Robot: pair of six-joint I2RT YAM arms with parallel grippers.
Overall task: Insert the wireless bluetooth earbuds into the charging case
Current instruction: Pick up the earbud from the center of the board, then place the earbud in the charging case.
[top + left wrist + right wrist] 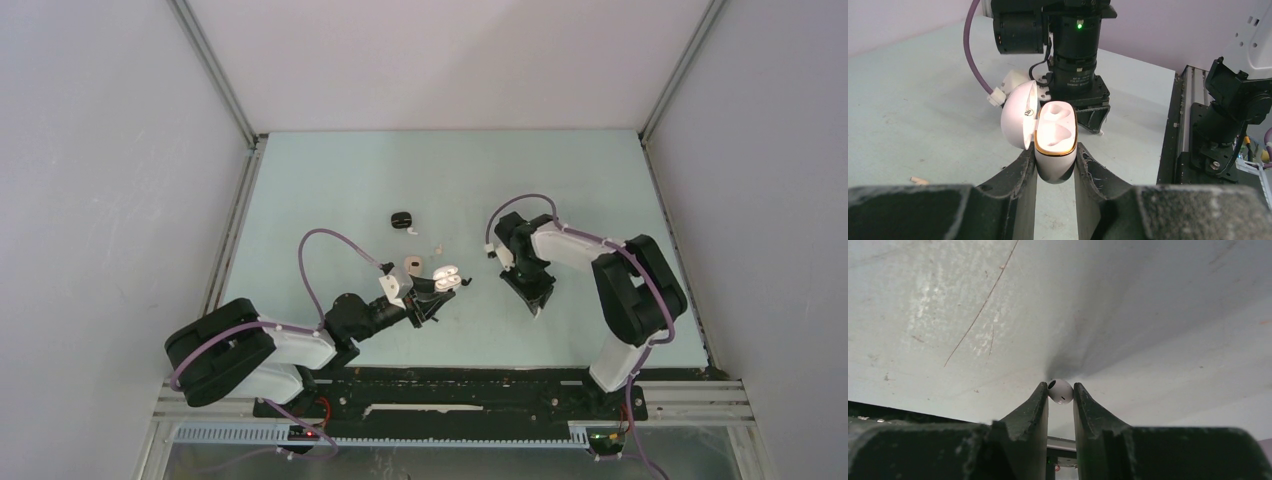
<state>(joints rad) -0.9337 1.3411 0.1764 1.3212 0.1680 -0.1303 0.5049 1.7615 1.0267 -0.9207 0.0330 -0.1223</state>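
Observation:
A white charging case (1055, 145) with a gold rim is held upright off the table, my left gripper (1055, 165) shut on its lower body. Its lid (1018, 117) hangs open to the left, and both sockets look empty. In the top view the case (447, 280) sits near the centre. A small white earbud (1060, 391) rests on the table, pinched at its round head between the tips of my right gripper (1060, 387). The right gripper (539, 305) points down at the table to the right of the case.
A small black rounded piece (402, 219) lies farther back, with a tiny white bit (413, 231) beside it and another pale bit (438, 245) nearby. A beige piece (412, 265) lies close to the left arm. The black base rail (450, 385) runs along the near edge.

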